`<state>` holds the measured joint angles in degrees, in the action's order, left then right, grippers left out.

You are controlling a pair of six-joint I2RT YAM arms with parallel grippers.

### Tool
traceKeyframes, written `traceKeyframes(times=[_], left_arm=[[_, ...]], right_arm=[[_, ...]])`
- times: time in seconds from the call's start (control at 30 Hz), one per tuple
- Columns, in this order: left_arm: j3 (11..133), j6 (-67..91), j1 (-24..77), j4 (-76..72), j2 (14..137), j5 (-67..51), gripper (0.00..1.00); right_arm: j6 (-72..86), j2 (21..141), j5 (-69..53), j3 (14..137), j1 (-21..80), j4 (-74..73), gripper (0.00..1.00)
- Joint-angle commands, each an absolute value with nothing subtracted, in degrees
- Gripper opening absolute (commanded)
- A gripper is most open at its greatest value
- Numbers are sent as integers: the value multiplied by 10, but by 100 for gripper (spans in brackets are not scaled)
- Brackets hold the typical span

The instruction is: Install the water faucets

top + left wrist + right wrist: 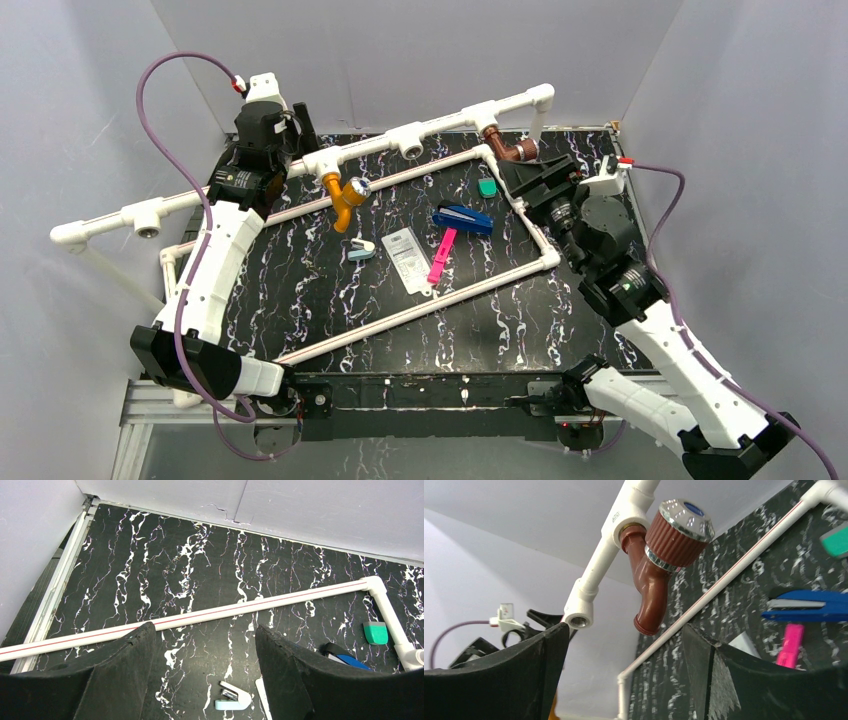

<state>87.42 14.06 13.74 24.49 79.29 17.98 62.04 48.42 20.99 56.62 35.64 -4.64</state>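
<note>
Faucet (651, 585) looks light, stiff, slick; I'd pinch its brown body below the knob (681, 522). Left end effector (205, 632) and right end effector (624, 635) gape empty.

I have a raised pipe (440, 125) running above the table (330, 300) from its left edge toward the far right corner. The left faucet (343, 200) hangs from it about midway, the right faucet (505, 145) nearer the far right corner. A pipe frame (450, 295) lies flat on the table. Inside it, the stapler (463, 218) sits near the middle, with a narrow tool (441, 255) and a packet (408, 255) just before it. A small stapler (361, 249) lies left of those, and a small block (487, 187) lies behind the stapler.
</note>
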Motion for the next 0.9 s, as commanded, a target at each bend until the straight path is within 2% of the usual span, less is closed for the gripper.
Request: traceKeyframes(times=[0.0, 0.27, 0.63, 0.87], left_arm=[[840, 140, 153, 366, 801, 152, 70], [841, 141, 153, 367, 802, 149, 70], [842, 141, 153, 367, 801, 151, 70], [846, 141, 153, 367, 803, 149, 70]], right_arm=[[433, 456, 252, 592, 356, -67, 89], [58, 445, 190, 612, 356, -51, 91], [-496, 445, 78, 600, 355, -128, 93], [-741, 474, 105, 568, 355, -51, 94]])
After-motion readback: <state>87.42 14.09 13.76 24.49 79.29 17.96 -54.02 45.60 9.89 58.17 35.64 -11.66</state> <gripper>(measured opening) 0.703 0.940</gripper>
